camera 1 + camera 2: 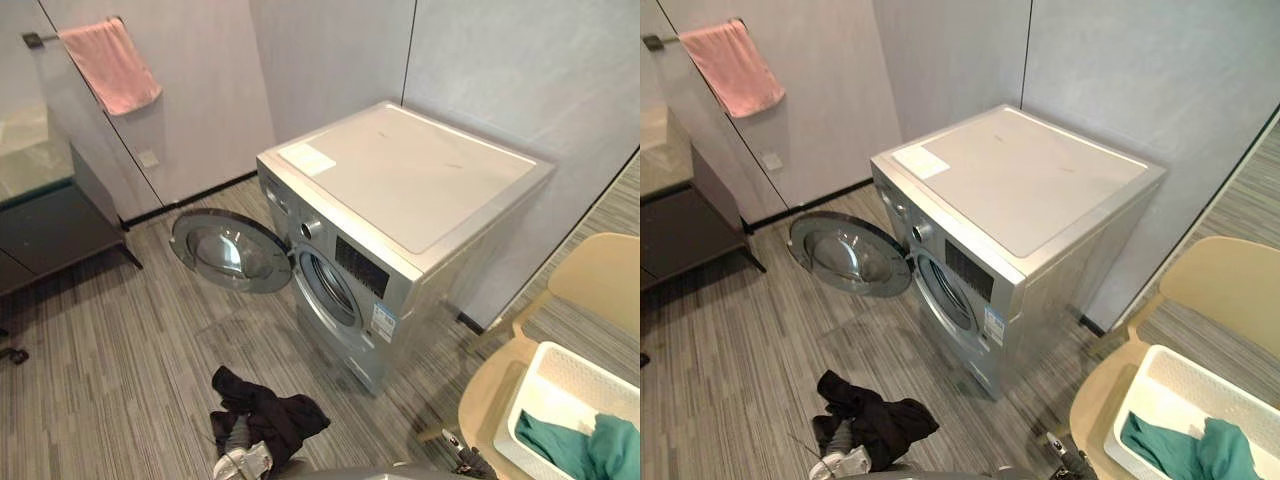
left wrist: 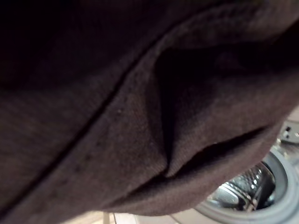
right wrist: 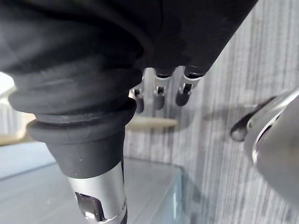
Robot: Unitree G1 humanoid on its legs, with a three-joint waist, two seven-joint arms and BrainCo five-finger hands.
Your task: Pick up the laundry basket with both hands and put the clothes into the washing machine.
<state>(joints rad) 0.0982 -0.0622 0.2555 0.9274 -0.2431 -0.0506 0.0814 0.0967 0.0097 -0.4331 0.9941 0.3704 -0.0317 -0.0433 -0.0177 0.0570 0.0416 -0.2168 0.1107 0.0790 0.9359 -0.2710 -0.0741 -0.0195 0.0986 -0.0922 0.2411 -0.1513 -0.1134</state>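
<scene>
- Left hand (image 1: 243, 462), low in the head view, sits under a dark garment (image 1: 270, 415) draped over it; the cloth hides whether it grips.
- Right hand (image 3: 156, 88): its fingers (image 3: 183, 91) hang relaxed and loosely apart, holding nothing, above the striped floor (image 1: 100, 370).
- White laundry basket (image 1: 570, 385) rests on a beige chair (image 1: 600, 280) to the robot's right, with teal clothes (image 1: 575, 445) inside.
- Silver washing machine (image 1: 400, 190) stands ahead, its round door (image 1: 230, 250) swung open and its drum (image 2: 243, 186) visible.
</scene>
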